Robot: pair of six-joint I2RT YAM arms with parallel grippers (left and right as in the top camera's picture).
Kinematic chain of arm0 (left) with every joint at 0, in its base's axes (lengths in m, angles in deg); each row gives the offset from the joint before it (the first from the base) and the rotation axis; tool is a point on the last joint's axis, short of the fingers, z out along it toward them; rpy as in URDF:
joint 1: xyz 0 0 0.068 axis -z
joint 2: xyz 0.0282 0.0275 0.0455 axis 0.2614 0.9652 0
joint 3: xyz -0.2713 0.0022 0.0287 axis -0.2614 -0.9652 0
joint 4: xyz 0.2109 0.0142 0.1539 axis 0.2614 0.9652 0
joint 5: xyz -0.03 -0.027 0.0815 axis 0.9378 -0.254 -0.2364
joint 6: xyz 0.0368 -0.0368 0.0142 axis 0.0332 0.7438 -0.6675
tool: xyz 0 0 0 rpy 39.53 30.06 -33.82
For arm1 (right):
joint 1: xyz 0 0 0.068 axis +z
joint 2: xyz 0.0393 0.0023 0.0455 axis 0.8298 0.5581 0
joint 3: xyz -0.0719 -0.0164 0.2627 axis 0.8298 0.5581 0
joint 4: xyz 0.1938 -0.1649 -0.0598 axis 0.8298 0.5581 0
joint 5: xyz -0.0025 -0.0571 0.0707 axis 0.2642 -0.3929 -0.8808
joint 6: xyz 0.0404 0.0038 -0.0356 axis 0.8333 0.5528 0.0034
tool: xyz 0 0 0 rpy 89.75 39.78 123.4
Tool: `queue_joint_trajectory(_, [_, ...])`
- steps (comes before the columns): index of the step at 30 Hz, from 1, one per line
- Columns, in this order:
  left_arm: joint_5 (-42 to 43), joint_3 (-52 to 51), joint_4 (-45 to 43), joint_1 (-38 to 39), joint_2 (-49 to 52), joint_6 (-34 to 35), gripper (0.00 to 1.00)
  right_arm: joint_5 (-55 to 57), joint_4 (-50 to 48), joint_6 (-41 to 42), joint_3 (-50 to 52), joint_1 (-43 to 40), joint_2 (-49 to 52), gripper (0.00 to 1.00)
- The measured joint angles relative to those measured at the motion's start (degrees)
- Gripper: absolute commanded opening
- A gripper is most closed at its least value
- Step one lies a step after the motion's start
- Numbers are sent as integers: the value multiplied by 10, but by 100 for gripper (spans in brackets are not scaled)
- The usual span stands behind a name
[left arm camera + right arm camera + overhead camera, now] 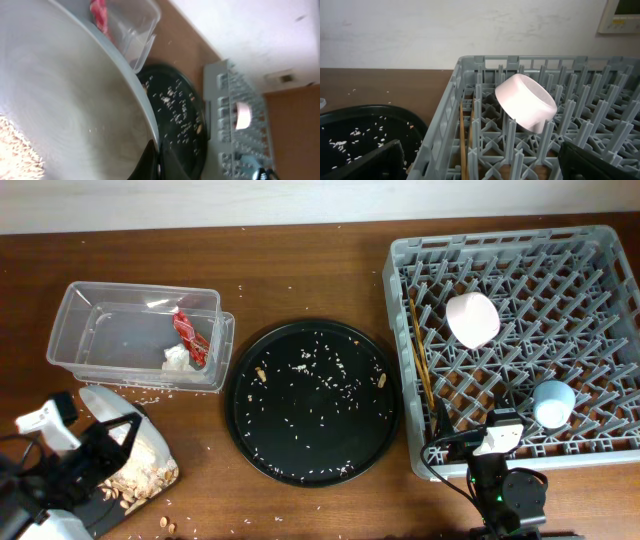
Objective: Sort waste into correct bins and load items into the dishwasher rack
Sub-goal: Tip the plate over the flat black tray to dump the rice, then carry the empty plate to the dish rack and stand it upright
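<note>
Plate [65, 100]: pale, round, pinched at its rim by the left gripper [159, 162], with one finger on each face of the edge as far as the wrist view shows. It appears tilted. Rice and peanut scraps [140, 475] are heaped toward one side of it, close beside the fingers.

Judgement: stiff, smooth and probably slick. An edge pinch gives little leverage, so the plate may swivel or slip if tipped fast. The scraps are loose and should slide off together.

The clear tub [135, 335], with a red wrapper [190, 335] inside, lies ahead of those fingers. The round black tray [312, 400] is just past the rim they hold.

Right gripper [480, 150]: fingers spread wide with nothing between them, hovering at the near edge of the rack [515, 345]. The bowl [526, 102] is just beyond them. The chopsticks [461, 135] lie in the rack, nearer the left finger.
</note>
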Motion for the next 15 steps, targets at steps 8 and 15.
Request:
queue_joint_trajectory(8, [81, -15, 10, -64, 12, -74, 0, 0, 0, 0, 0, 0, 0, 98])
queue_joint_trajectory(15, [186, -20, 3, -75, 33, -136, 0, 0, 0, 0, 0, 0, 0, 98])
